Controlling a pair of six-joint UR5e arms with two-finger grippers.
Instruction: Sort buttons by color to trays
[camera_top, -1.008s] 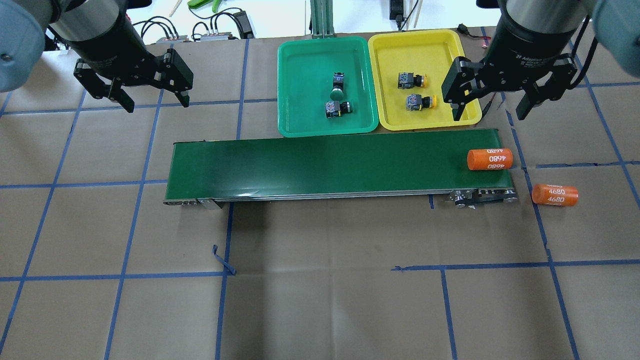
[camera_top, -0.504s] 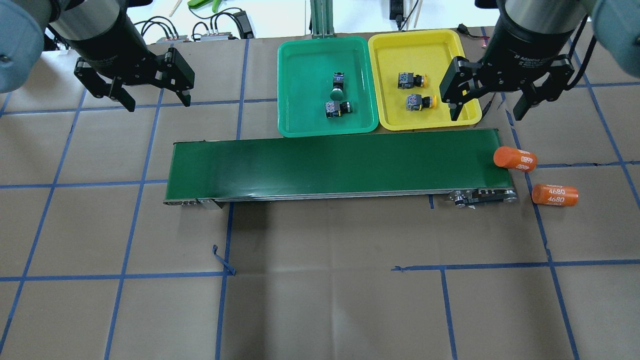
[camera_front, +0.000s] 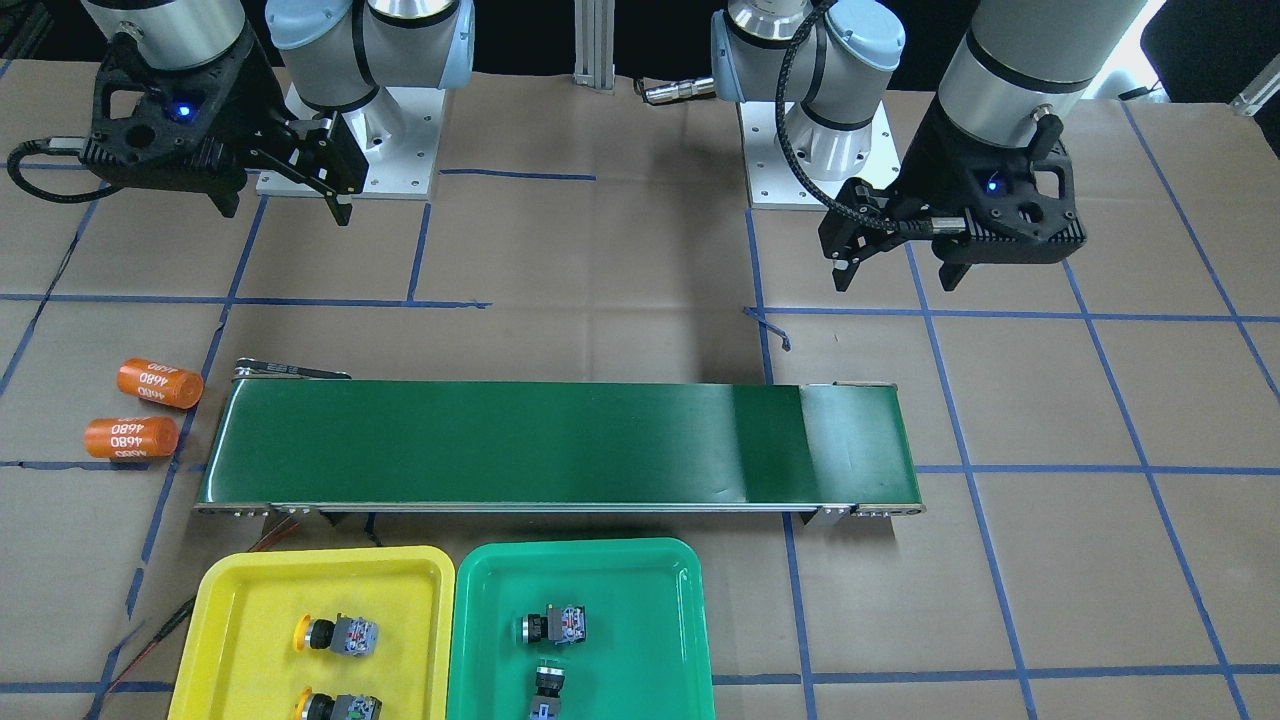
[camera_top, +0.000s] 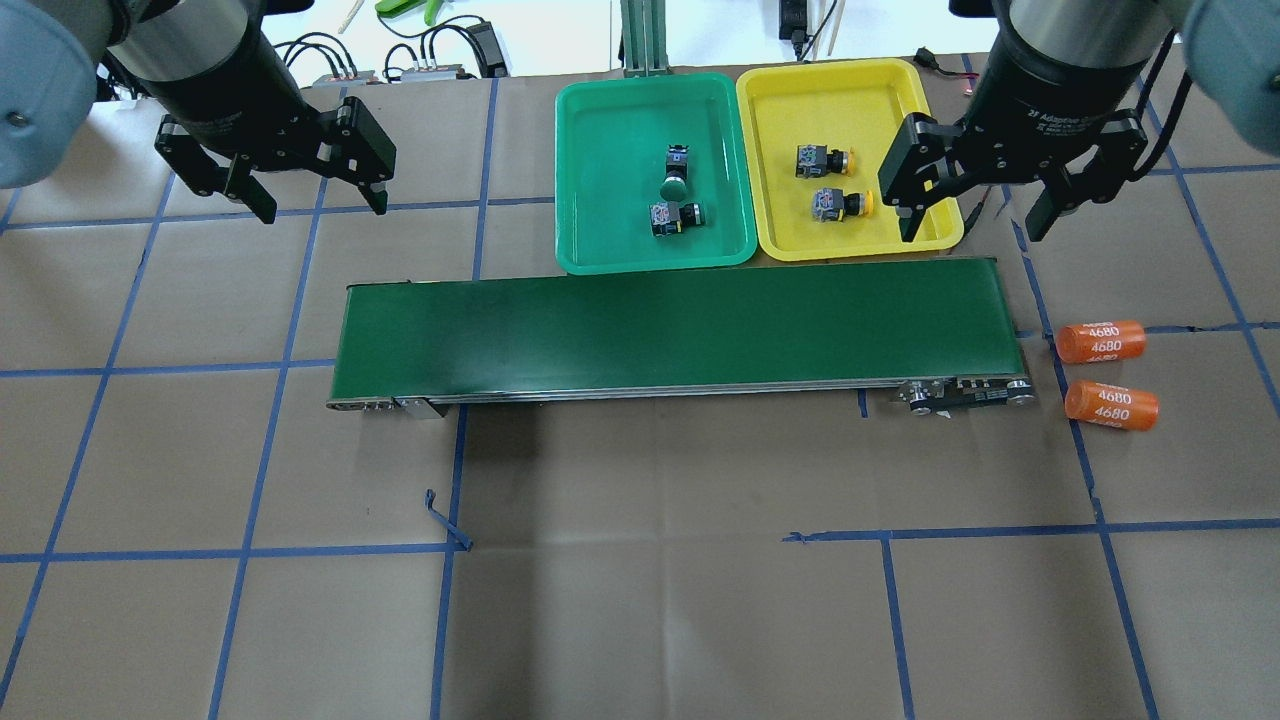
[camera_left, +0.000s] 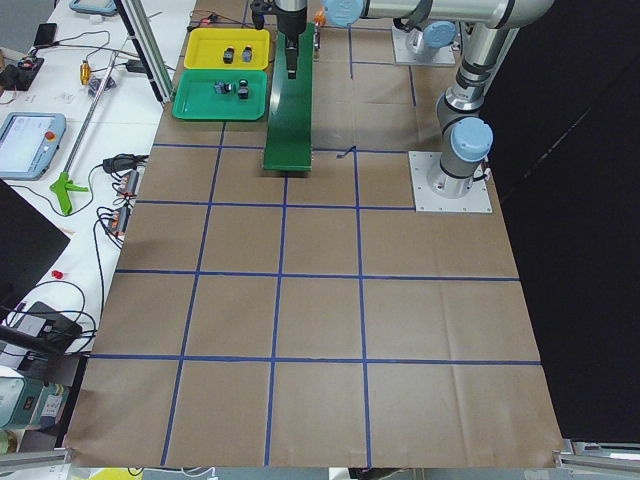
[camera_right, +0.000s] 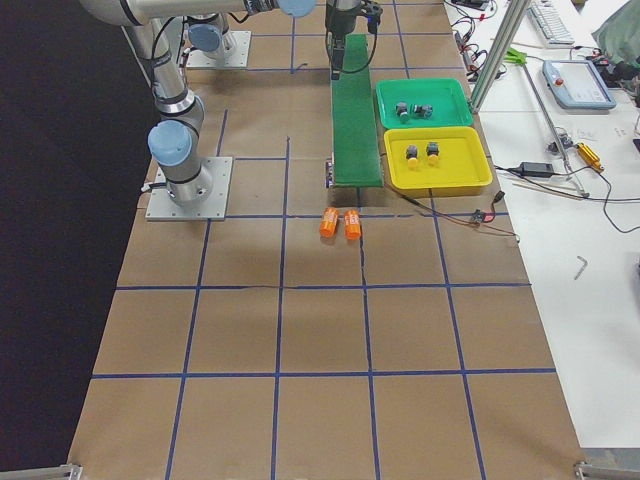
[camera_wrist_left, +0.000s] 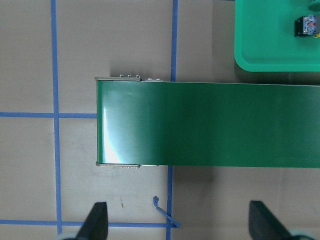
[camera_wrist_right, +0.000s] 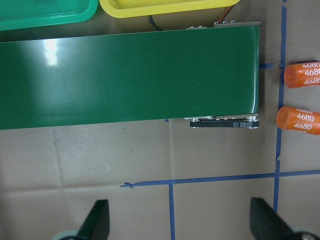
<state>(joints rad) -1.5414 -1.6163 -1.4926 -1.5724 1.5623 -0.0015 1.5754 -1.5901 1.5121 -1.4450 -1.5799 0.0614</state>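
Left gripper (camera_top: 322, 210), right gripper (camera_top: 972, 233) wide open, empty; yellow buttons (camera_top: 838, 204) lie caps rightward (overhead).

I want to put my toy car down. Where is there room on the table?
Most room: the brown paper between the conveyor belt and the robot's edge. The belt's top is bare too. So is the paper left of the green tray. Crowded: that tray and the yellow tray hold buttons; two orange cylinders lie past the belt's right end.

Table (camera_top: 640, 620), seemingly papered, bears conveyor belt (camera_top: 670, 325), green tray (camera_top: 610, 130), yellow tray (camera_top: 880, 100), orange cylinders (camera_top: 1100, 342)
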